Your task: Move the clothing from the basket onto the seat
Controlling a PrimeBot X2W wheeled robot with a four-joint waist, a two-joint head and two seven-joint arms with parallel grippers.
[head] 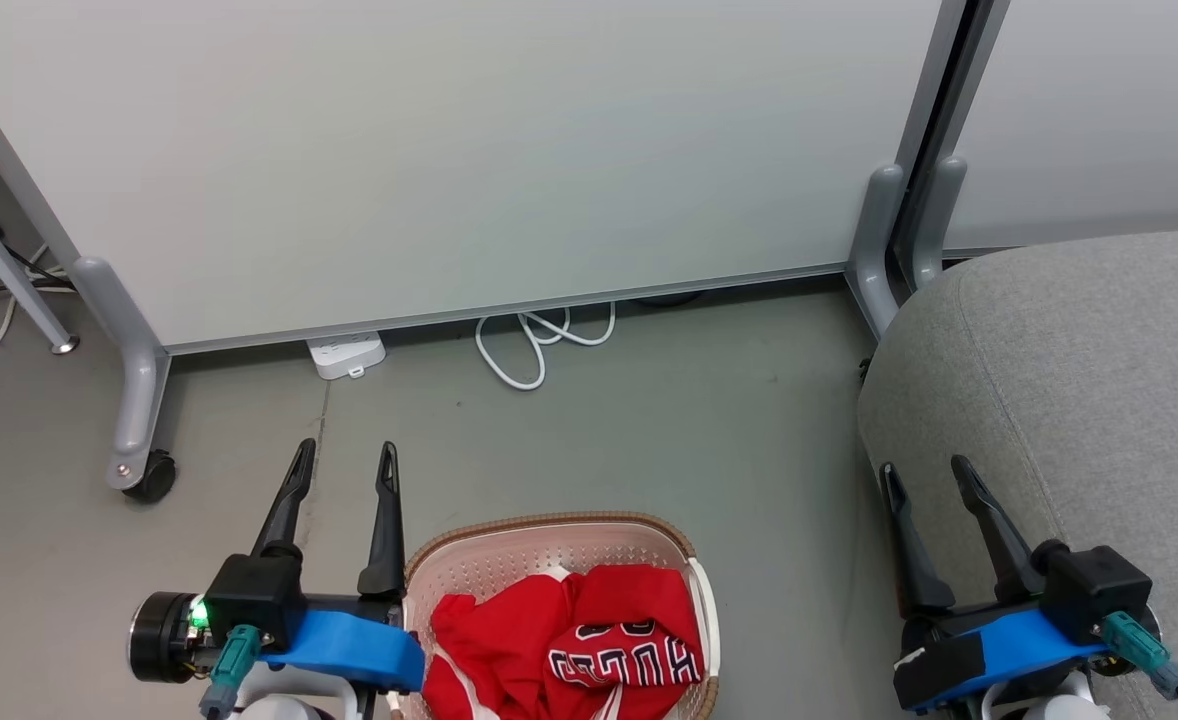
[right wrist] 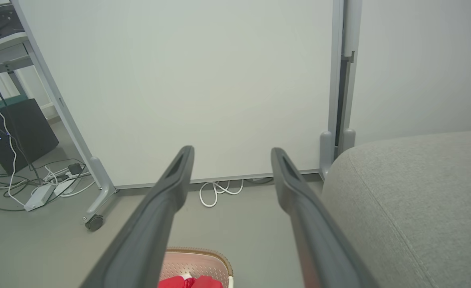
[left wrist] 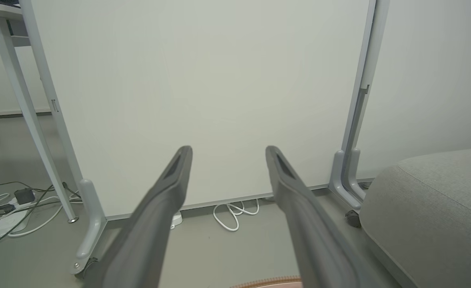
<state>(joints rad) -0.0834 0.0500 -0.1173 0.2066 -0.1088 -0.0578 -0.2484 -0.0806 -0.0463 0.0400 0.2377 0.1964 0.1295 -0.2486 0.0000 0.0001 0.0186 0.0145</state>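
Observation:
The cream perforated basket (head: 539, 555) with a brown rim stands on the floor at the bottom centre of the head view. Red clothing (head: 559, 640) lies crumpled inside it, a jersey with black-and-white lettering (head: 624, 662) on top. The grey seat (head: 1079, 380) fills the right side. My left gripper (head: 345, 460) hovers open just left of the basket, nothing between its fingers. My right gripper (head: 924, 472) stands open over the seat's left edge, also empty. In the right wrist view the basket (right wrist: 197, 262) and the red clothing (right wrist: 189, 283) show low between the fingers (right wrist: 171, 188), the seat (right wrist: 415, 200) to the right.
A white partition on grey wheeled legs (head: 134, 400) stands behind the basket, with a power strip (head: 346, 354) and a looped white cable (head: 539, 345) at its foot. More cables and a table leg (head: 9, 270) lie far left. Bare grey floor separates basket and seat.

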